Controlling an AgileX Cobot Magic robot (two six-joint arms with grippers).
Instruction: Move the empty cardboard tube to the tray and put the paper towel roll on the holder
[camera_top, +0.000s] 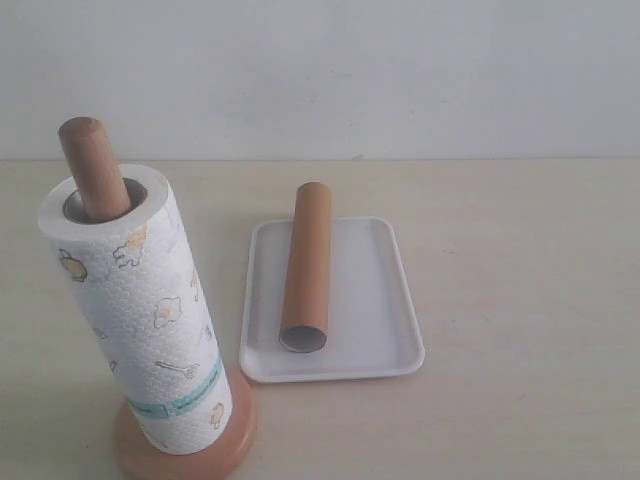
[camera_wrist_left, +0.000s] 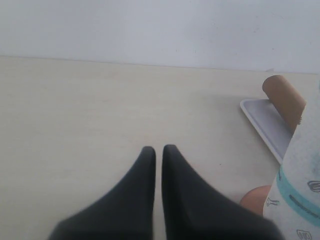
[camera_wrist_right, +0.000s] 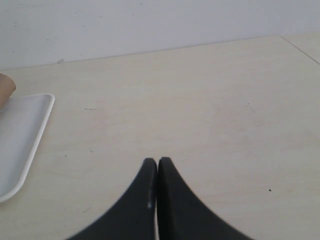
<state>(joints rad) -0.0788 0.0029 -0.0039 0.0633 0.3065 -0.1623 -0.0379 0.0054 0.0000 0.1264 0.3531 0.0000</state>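
The paper towel roll (camera_top: 150, 310) stands upright on the holder (camera_top: 90, 165), whose wooden pole pokes out of the roll's core and whose disc base (camera_top: 185, 450) shows below. The empty cardboard tube (camera_top: 306, 268) lies lengthwise in the white tray (camera_top: 385, 300). Neither arm appears in the exterior view. My left gripper (camera_wrist_left: 158, 149) is shut with nothing in it, over bare table, with the roll (camera_wrist_left: 302, 180), tube (camera_wrist_left: 284, 97) and tray (camera_wrist_left: 267, 125) off to one side. My right gripper (camera_wrist_right: 157, 161) is shut and empty, apart from the tray (camera_wrist_right: 27, 130).
A pale wooden table (camera_top: 520, 260) carries everything, with a plain white wall (camera_top: 400, 70) behind it. In the right wrist view the table's edge (camera_wrist_right: 302, 47) shows at the far corner.
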